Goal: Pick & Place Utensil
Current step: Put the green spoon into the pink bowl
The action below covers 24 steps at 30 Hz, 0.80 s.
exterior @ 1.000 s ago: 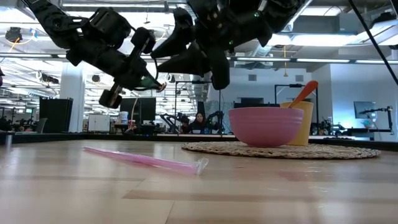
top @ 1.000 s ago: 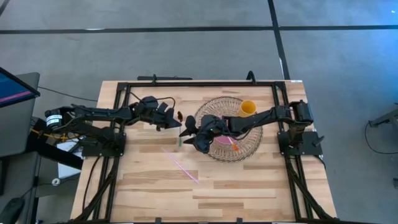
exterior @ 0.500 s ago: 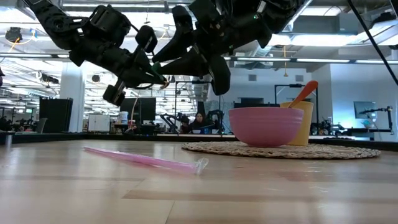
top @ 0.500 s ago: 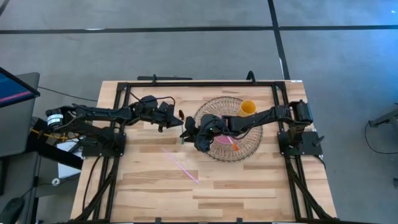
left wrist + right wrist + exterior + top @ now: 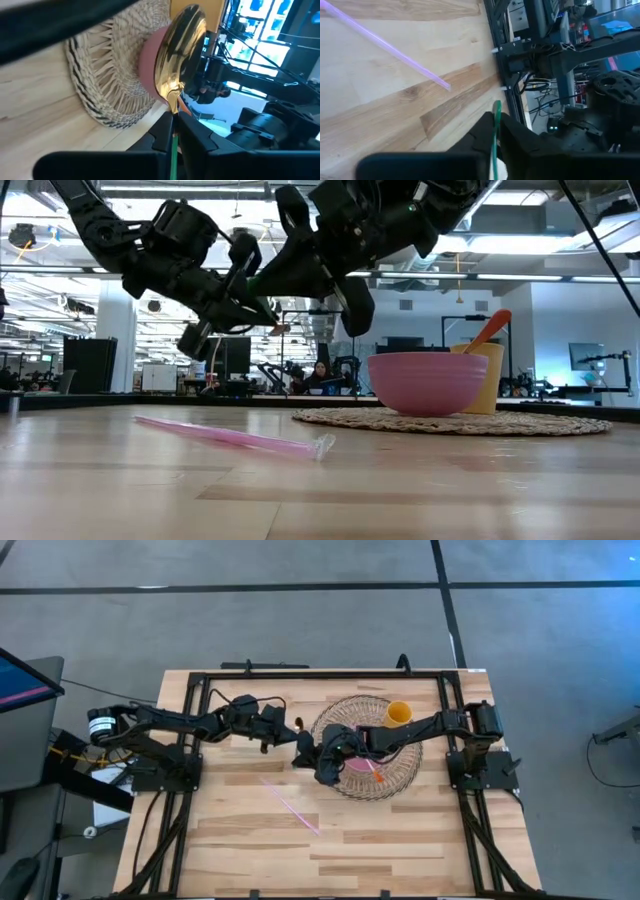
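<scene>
A spoon with a gold bowl [image 5: 181,50] and a thin green handle hangs in the air between my two grippers, left of the woven mat [image 5: 365,745]. In the high view its bowl [image 5: 298,723] shows as a small brown spot. My left gripper [image 5: 283,732] reaches in from the table's left and is shut on the spoon. My right gripper [image 5: 306,751] reaches in from the right, over the mat's edge, and is shut on the same handle. In the low view both grippers meet high above the table, with the spoon's bowl [image 5: 283,328] just below them. My left gripper pinches the green handle [image 5: 173,140] between its two fingers, just behind the neck under the gold bowl. The fingers come from the table's left and cross the spoon, whose bowl sticks out past them, clear of the table. My right gripper pinches the green handle [image 5: 496,120] between its two fingers. The handle's free end [image 5: 496,103] sticks out a little past them. The fingers come from the table's right and cross the handle. The spoon is lifted clear of the table.
A yellow cup and a pink bowl [image 5: 427,383] holding an orange utensil [image 5: 490,328] stand on the woven mat. A pink straw [image 5: 292,805] lies on the wood nearer the front edge. Black frame rails run along the table's sides.
My left gripper has carried the spoon a little toward the table's right, up to my right gripper. My right gripper, open a second ago, has shut on the spoon's green handle. The spoon stays clear of the table.
</scene>
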### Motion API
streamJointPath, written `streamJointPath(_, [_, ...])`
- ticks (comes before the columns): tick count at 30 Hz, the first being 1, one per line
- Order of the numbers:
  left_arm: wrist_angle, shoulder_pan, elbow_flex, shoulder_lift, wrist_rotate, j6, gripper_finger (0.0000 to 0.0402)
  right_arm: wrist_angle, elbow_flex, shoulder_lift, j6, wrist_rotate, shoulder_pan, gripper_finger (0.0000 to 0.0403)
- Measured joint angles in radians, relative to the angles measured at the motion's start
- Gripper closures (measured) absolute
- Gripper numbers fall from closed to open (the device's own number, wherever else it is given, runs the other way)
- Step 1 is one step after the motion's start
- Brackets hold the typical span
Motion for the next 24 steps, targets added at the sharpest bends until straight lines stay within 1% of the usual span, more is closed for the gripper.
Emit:
streamJointPath(2, [0.008, 0.000, 0.000, 0.000, 0.000, 0.003, 0.0372, -0.013, 0.000, 0.000, 0.002, 0.000, 0.000, 0.0395])
streamJointPath(6, [0.022, 0.000, 0.000, -0.001, 0.000, 0.018, 0.0372, -0.006, 0.000, 0.000, 0.046, 0.002, 0.000, 0.0389])
streamJointPath(10, [0.025, 0.000, 0.000, -0.001, 0.001, 0.035, 0.0371, -0.001, 0.000, -0.002, 0.066, 0.007, 0.000, 0.0398])
streamJointPath(16, [0.039, 0.001, 0.000, -0.003, 0.014, 0.039, 0.0371, 0.016, 0.000, -0.001, 0.080, 0.153, 0.000, 0.0399])
streamJointPath(21, [0.040, 0.001, 0.000, -0.003, 0.019, 0.109, 0.0371, 0.023, 0.000, -0.001, 0.100, 0.184, -0.010, 0.0398])
streamJointPath(24, [0.045, 0.001, 0.000, -0.003, 0.017, 0.118, 0.0371, 0.025, 0.000, 0.000, 0.116, 0.231, -0.010, 0.0400])
